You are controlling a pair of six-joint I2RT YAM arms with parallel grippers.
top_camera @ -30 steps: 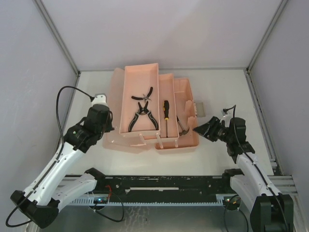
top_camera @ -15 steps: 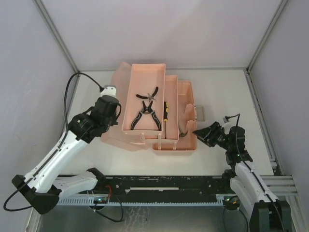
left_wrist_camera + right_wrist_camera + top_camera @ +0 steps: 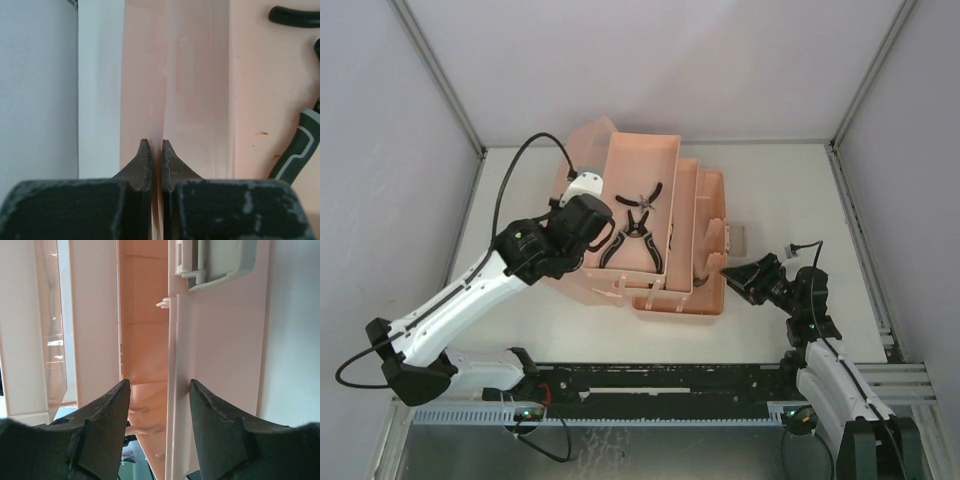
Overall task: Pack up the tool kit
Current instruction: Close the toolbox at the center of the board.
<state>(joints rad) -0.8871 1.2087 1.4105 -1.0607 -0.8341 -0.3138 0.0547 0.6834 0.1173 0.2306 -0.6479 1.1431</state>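
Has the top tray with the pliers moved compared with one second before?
Yes. The top tray has slid right, away from the left wall post, and now lies further over the toolbox base.

Mid-worktop [image 3: 800, 200]: toolbox [image 3: 715, 200]. Over its left part, two trays, stepped, top tray [image 3: 642, 160] leftmost, lower tray [image 3: 686, 200] to its right. In top tray, small pliers [image 3: 645, 197] behind large pliers [image 3: 635, 240].

Right pincer [image 3: 159, 385] straddles pink toolbox [image 3: 220, 340] wall
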